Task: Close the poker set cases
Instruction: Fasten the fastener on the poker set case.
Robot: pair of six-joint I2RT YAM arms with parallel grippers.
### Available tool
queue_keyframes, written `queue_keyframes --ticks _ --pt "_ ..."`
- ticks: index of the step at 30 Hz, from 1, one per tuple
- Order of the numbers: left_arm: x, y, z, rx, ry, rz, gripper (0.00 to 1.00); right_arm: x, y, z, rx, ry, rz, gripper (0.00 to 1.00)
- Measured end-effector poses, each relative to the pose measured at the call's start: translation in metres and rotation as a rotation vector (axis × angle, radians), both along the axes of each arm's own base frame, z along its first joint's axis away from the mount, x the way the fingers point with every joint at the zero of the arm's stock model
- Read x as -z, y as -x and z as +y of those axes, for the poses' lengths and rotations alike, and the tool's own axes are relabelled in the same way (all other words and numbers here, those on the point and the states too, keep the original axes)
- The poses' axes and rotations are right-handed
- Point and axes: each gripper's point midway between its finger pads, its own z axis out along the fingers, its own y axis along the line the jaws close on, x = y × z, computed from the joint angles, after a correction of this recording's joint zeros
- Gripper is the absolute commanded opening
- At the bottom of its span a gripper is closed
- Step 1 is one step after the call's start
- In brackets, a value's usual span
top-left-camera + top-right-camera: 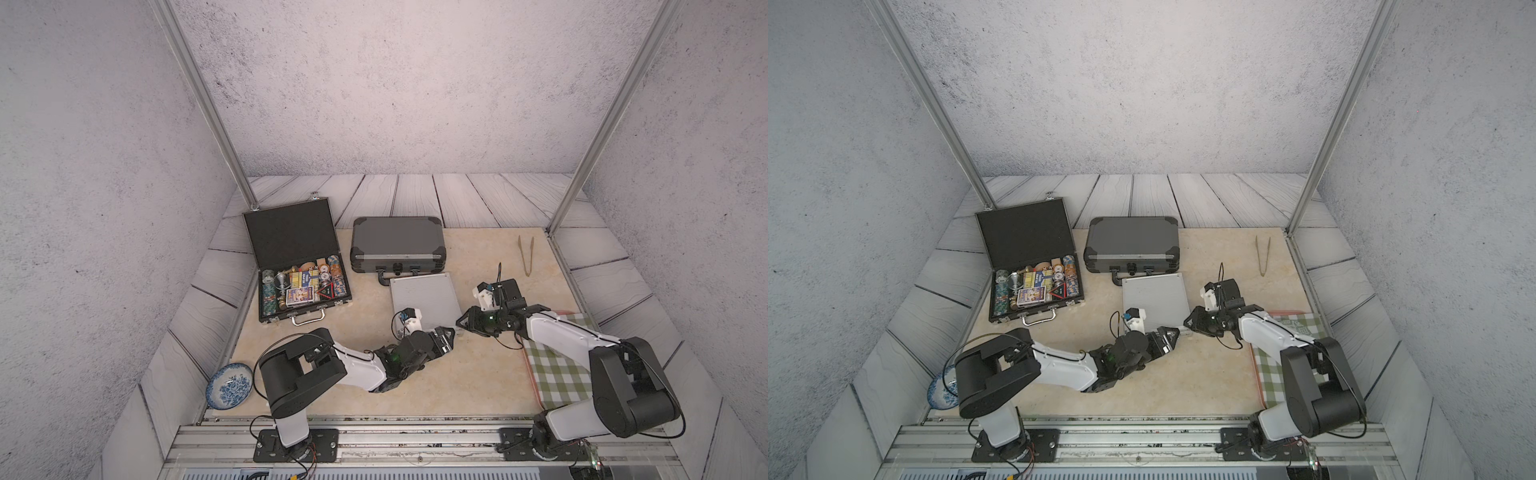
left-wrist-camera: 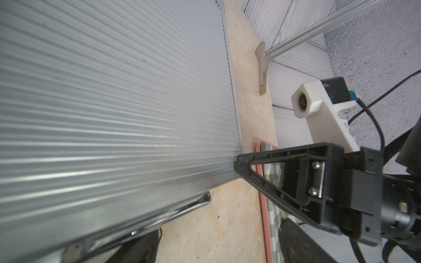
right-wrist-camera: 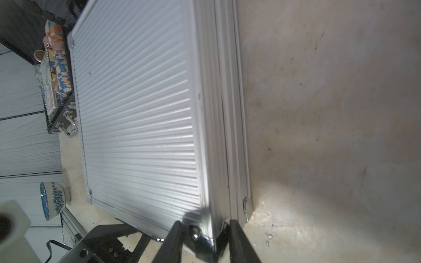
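The small silver case [image 1: 426, 301] lies in the middle of the mat with its lid down. My right gripper [image 1: 460, 322] is shut on its near right corner, one finger on the ribbed lid [image 3: 136, 113] and one against the side. At the case's near edge my left gripper [image 1: 448, 337] stands open, its fingers [image 2: 141, 248] apart by the chrome handle [image 2: 177, 209], holding nothing. The flat black case [image 1: 303, 291] stands open at the left, lid [image 1: 291, 232] upright, full of chips and cards. The dark-grey ribbed case [image 1: 397, 243] is closed behind.
Metal tongs [image 1: 525, 255] lie at the back right. A blue-and-white bowl [image 1: 230, 385] sits at the near left edge. A green checked cloth on a pink tray [image 1: 557, 365] lies under my right arm. Metal frame posts [image 1: 582, 166] rise at both back corners.
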Motion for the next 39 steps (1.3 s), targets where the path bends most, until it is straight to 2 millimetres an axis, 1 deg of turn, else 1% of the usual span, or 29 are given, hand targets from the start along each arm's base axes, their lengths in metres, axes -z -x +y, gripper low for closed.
queue_keyframes --ticks 8,13,17,25,32,36,39 --pt "0.002 0.000 0.001 -0.002 -0.010 0.004 0.85 0.000 0.000 0.000 0.000 -0.001 -0.001 0.35" --pt "0.005 0.000 0.008 -0.025 -0.088 0.034 0.85 0.000 0.000 0.000 -0.001 -0.002 -0.002 0.35" --pt "0.009 0.000 0.011 -0.038 -0.114 0.048 0.85 0.000 0.000 0.000 -0.001 -0.003 -0.001 0.35" --pt "0.017 -0.001 0.013 -0.046 -0.135 0.059 0.85 0.000 0.000 0.000 -0.001 -0.003 -0.001 0.35" --pt "0.018 0.000 0.013 -0.045 -0.138 0.063 0.85 0.000 0.000 0.000 -0.001 -0.003 -0.001 0.35" --pt "0.022 0.003 0.015 -0.034 -0.172 0.086 0.85 0.000 0.000 0.000 -0.001 -0.003 -0.001 0.35" --pt "0.020 0.008 0.015 -0.023 -0.187 0.102 0.85 0.000 0.000 0.000 -0.001 -0.003 -0.001 0.35"
